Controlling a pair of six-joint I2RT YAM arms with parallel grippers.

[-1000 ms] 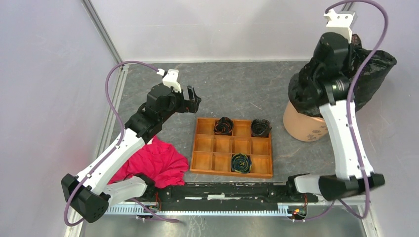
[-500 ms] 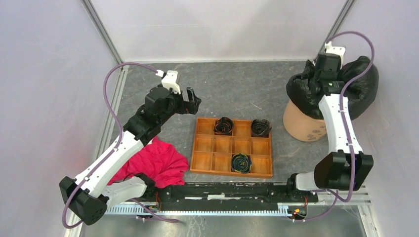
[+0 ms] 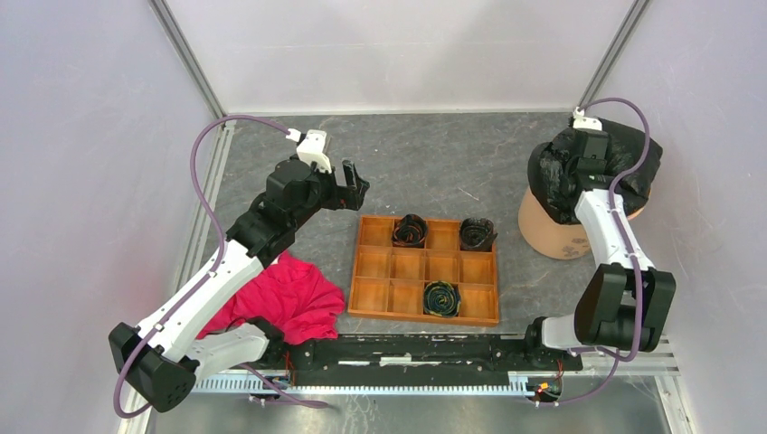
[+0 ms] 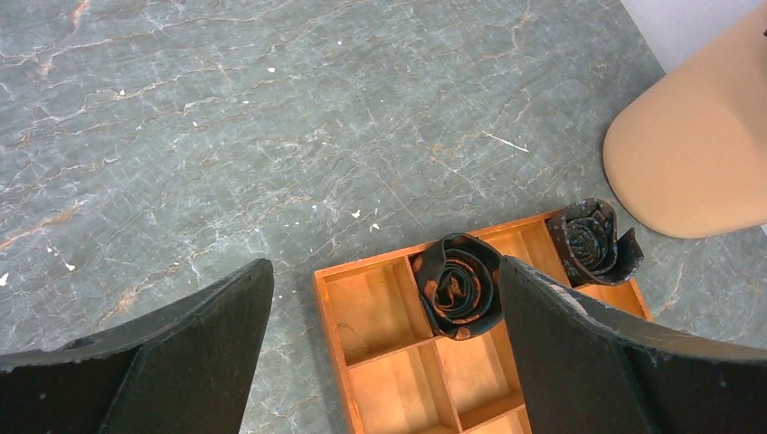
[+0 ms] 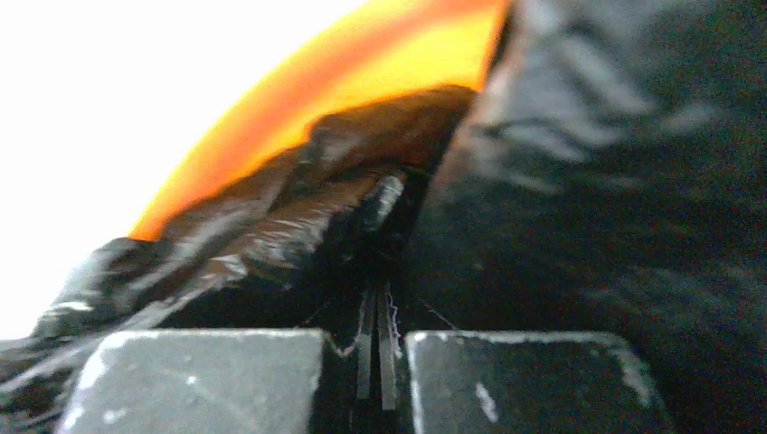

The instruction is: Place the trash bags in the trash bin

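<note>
grey, marble-veined tabletop [image 3: 434,154] between pale walls [image 3: 407,45], with round, tapered terracotta plastic bin [image 3: 552,231] at far right, smooth-sided, capped by wrinkly, glossy black trash bag [image 3: 633,154] bunched over its mouth and draped past the rim. right gripper [image 5: 375,344] buried in that thin film, pinched tight on a fold of it. left gripper [image 3: 355,181] spread wide and holding nothing, above bare stone just beyond flat wooden tray [image 3: 373,294] of square compartments, three with dark coiled rolls [image 3: 410,231]; soft red cloth [image 3: 289,298] crumpled near the left edge.
</note>
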